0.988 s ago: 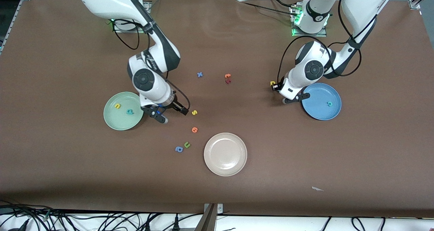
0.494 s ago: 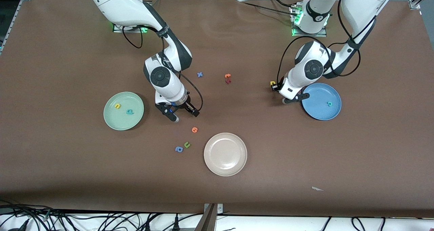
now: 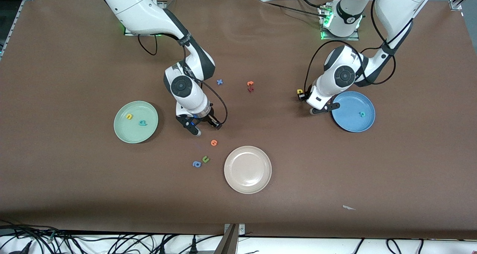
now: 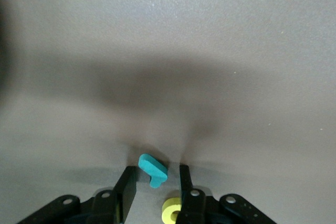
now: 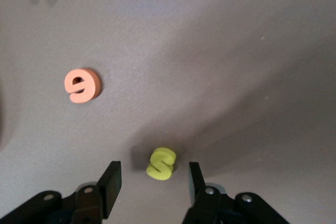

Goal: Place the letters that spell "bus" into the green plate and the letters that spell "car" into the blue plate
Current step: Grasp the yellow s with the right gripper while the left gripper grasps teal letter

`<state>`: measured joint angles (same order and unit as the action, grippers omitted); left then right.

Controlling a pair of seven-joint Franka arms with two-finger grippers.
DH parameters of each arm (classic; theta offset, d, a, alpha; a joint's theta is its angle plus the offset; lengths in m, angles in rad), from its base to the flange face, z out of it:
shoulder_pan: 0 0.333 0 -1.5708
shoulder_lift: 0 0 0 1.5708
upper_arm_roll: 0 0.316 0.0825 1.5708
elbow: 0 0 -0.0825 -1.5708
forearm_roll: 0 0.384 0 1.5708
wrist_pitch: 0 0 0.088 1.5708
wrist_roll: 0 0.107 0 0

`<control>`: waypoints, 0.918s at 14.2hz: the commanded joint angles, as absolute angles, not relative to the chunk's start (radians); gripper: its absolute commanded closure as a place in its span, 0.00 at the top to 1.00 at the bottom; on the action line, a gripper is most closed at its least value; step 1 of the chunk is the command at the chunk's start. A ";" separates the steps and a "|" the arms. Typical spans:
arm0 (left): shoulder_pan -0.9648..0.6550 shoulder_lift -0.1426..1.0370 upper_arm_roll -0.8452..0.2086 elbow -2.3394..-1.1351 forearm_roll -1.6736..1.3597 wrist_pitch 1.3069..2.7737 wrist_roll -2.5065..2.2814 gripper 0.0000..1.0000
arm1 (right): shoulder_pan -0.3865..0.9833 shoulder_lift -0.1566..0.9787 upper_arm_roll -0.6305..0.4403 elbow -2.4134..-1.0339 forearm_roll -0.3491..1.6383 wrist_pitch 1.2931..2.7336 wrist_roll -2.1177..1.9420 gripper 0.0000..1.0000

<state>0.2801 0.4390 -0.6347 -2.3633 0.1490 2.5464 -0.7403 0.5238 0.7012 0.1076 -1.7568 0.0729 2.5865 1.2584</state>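
My right gripper (image 3: 211, 125) is low over the table between the green plate (image 3: 123, 134) and the cream plate, and it hides the yellow "s" in the front view. In the right wrist view the "s" (image 5: 161, 163) lies between the open fingers of the right gripper (image 5: 152, 179), touching neither. The green plate holds a yellow "u" (image 3: 129, 116) and a teal "b" (image 3: 142, 123). My left gripper (image 3: 305, 96) is down beside the blue plate (image 3: 350, 124), which holds a teal "c" (image 3: 362, 114). Its open fingers straddle a teal letter (image 4: 153, 170), and a yellow letter (image 4: 171, 211) lies against one finger.
A cream plate (image 3: 248, 169) sits nearer the front camera. An orange letter (image 3: 214, 143), a green "u" (image 3: 205, 159) and a blue rounded letter (image 3: 196, 164) lie near my right gripper. A blue "x" (image 3: 220, 82) and orange and red letters (image 3: 250, 87) lie mid-table.
My right arm swung from the green plate's edge toward the table's middle and came down over the yellow "s", its fingers narrowing. The left gripper stayed put and narrowed slightly.
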 commanded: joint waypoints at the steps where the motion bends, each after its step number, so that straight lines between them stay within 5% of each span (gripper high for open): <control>1: 0.278 0.451 -0.627 -2.376 0.201 2.565 -0.770 0.36 | 0.537 0.727 0.098 -1.723 0.045 2.595 1.289 0.58; 7: 0.278 0.451 -0.627 -2.376 0.201 2.560 -0.770 0.20 | 0.537 0.732 0.083 -1.724 0.038 2.595 1.289 0.53; 10: 0.278 0.451 -0.627 -2.376 0.201 2.560 -0.770 0.20 | 0.543 0.739 0.083 -1.727 0.032 2.594 1.285 0.49; 13: 0.281 0.451 -0.626 -2.375 0.201 2.560 -0.770 0.12 | 0.546 0.741 0.083 -1.729 0.029 2.592 1.282 0.35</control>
